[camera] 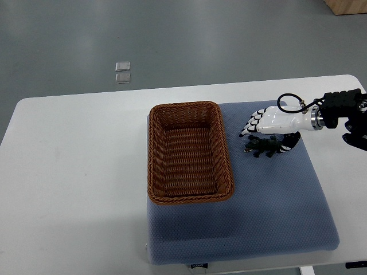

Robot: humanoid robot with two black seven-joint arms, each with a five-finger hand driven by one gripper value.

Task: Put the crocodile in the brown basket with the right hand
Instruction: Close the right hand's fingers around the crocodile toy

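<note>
On the blue-grey mat [275,212] that covers the right part of the white table [74,172], a small dark green crocodile [264,149] lies flat, just to the right of the brown basket [153,160] and outside it. From where I stand, the basket holds nothing. The right hand [268,120] reaches in from the right edge and sits right over the crocodile's upper side. Its white fingers [251,127] are stretched out toward the basket, loosely spread and open, holding nothing. Whether the palm touches the toy, I cannot tell.
</note>
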